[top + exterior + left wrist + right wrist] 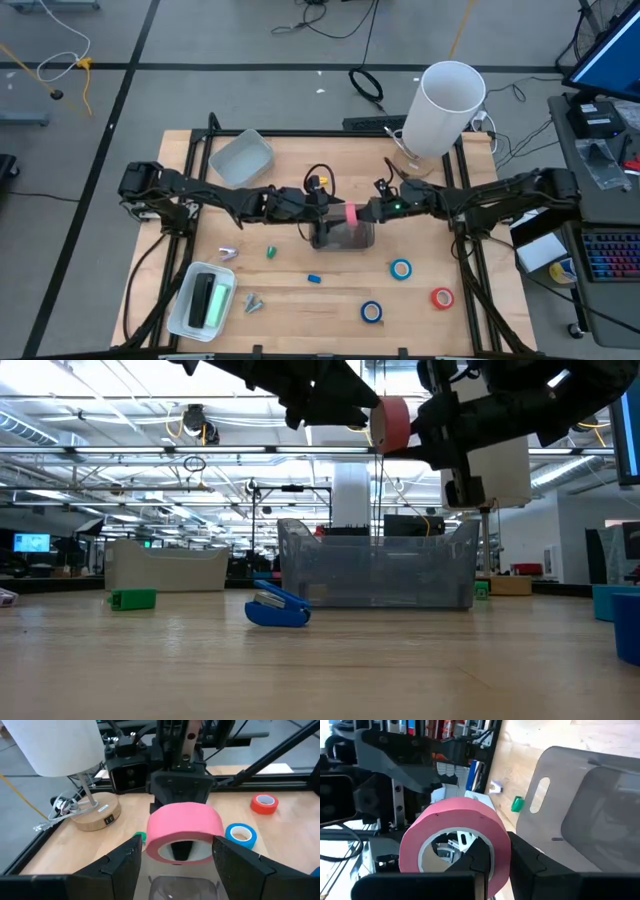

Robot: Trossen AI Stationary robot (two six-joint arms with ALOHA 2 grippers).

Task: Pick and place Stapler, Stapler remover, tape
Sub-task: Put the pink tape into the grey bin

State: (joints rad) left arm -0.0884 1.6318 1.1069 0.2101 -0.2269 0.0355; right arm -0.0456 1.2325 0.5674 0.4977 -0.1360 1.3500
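The right claw (362, 213) is gripping the pink tape roll (351, 214), its fingers pinched together on the roll's wall, one inside the open centre and one outside, as its own wrist view is showing. The roll is hanging in the air, directly above the clear bin (342, 234) at mid-counter. The left claw (175, 857) is facing the roll from the opposite side with its fingers standing apart, one on either side of the roll and not clamping it.

The other rolls are lying on the counter (300, 300), well away from both claws: a blue roll (401, 268), a second blue roll (372, 311) and a red roll (442, 297). A blue stapler-like item (314, 278) is lying in front of the bin's near wall, and a green-and-black item is sitting in the white tray (186, 307), far out on the left claw's side.

Risks, as judged:
- The grip is taking only one edge of the ring, so the roll could pivot or slip.
- The two claws are working very close together, so contact between them could knock the roll loose.
- A release off-centre could land the roll on the bin's rim and send it rolling across the counter.

No brand, label or legible writing is showing on the rolls, bin or tray.
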